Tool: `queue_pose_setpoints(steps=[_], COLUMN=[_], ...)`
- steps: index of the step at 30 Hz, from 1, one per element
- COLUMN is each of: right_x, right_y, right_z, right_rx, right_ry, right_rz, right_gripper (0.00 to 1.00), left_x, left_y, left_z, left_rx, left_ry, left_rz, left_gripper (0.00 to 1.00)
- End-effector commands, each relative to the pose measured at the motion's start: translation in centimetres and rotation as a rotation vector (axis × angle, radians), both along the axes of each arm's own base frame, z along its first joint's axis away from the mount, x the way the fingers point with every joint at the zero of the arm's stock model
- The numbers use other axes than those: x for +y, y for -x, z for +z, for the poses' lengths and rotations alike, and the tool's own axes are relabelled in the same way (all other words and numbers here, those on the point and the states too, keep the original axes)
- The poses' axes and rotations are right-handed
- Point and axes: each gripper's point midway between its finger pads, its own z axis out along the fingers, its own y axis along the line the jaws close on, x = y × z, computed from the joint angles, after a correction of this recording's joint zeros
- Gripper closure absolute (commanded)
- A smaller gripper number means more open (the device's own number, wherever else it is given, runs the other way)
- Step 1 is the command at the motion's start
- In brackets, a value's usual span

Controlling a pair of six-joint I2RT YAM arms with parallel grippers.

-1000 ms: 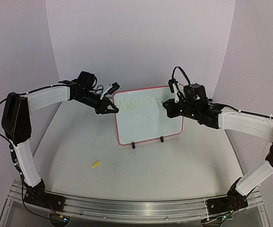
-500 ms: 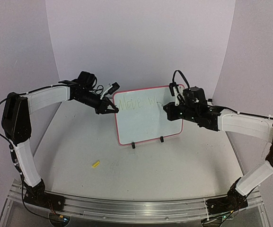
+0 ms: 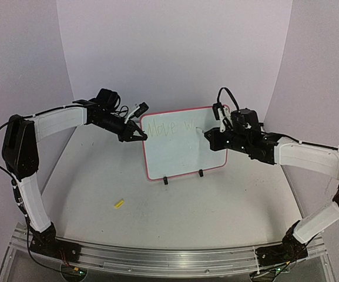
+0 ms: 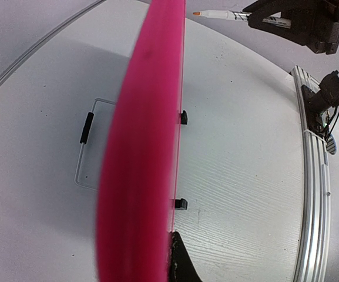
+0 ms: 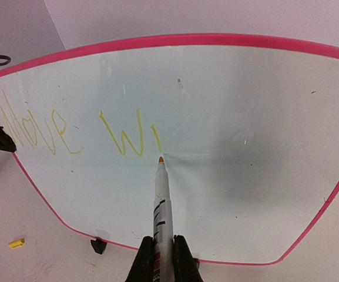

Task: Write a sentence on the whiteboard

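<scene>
The whiteboard [image 3: 181, 153] stands upright on two black feet, its frame pink-red. My left gripper [image 3: 141, 135] is shut on its left edge. In the left wrist view the frame [image 4: 143, 147] fills the middle, with one black finger [image 4: 180, 258] against it. The sentence [image 5: 69, 132] reads "Move Wi" in thin yellow strokes, faint in the top view [image 3: 172, 128]. My right gripper [image 5: 164, 244] is shut on a white marker [image 5: 162, 205], whose orange tip touches the board just below the last stroke. From above, that gripper [image 3: 211, 134] sits at the board's right part.
A small yellow cap [image 3: 119, 204] lies on the table in front of the board, also seen low left in the right wrist view [image 5: 16, 242]. An aluminium rail [image 3: 157, 258] runs along the near edge. Pale backdrop walls enclose the table on three sides.
My right gripper has shifted slightly right and down along the board with the marker. A short stroke now follows the "W". The left arm and the board have not moved.
</scene>
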Motion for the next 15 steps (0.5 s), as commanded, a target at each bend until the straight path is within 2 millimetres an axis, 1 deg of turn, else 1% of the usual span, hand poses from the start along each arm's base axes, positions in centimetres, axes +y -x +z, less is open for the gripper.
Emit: queue_pose_setpoints(steps=[1,5,15], right_x=[-0.6,-0.4,0.8], right_y=[0.5,0.1,-1.3], right_z=[4.1,4.7,4.6], right_rx=[-0.082,-0.099,-0.106], right_ry=[-0.069,-0.060,-0.036], right_rz=[-0.009,-0.007,0.011], right_gripper=[1.00,1.00,1.00], left_x=[1.2,1.1,1.1], left_y=[-1.2,-1.2,-1.1], left_z=[-2.1,-2.1,-2.3], left_rx=[-0.065,-0.063,-0.060], left_ry=[-0.120,-0.120,-0.124], left_rz=[0.043,0.041,0.041], left_gripper=[1.00,1.00,1.00])
